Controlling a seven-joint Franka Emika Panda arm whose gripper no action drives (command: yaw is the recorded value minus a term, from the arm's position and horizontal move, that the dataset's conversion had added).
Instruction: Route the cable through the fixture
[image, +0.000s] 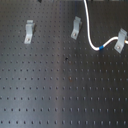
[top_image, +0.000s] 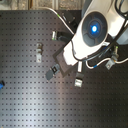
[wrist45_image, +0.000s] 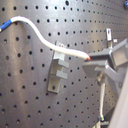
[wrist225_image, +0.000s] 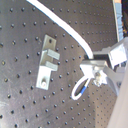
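A white cable (image: 88, 31) runs down from the first exterior view's top to a blue tape mark (image: 100, 48), then rises to the right-hand metal fixture (image: 120, 40). In the first wrist view the cable (wrist45_image: 45, 42) lies across the top of that fixture (wrist45_image: 57, 72) and runs between the grey fingers of my gripper (wrist45_image: 94, 60). The gripper is shut on the cable just past the fixture. In the second wrist view the cable (wrist225_image: 70, 30) passes beside the fixture (wrist225_image: 47, 65) into the gripper (wrist225_image: 97, 62). The gripper is out of the first exterior view.
Two more metal fixtures (image: 29, 31) (image: 75, 26) stand on the black perforated board (image: 60, 90). In the second exterior view the white arm (top_image: 93, 27) covers the board's upper right. A loop of the white cable hangs by the fingers.
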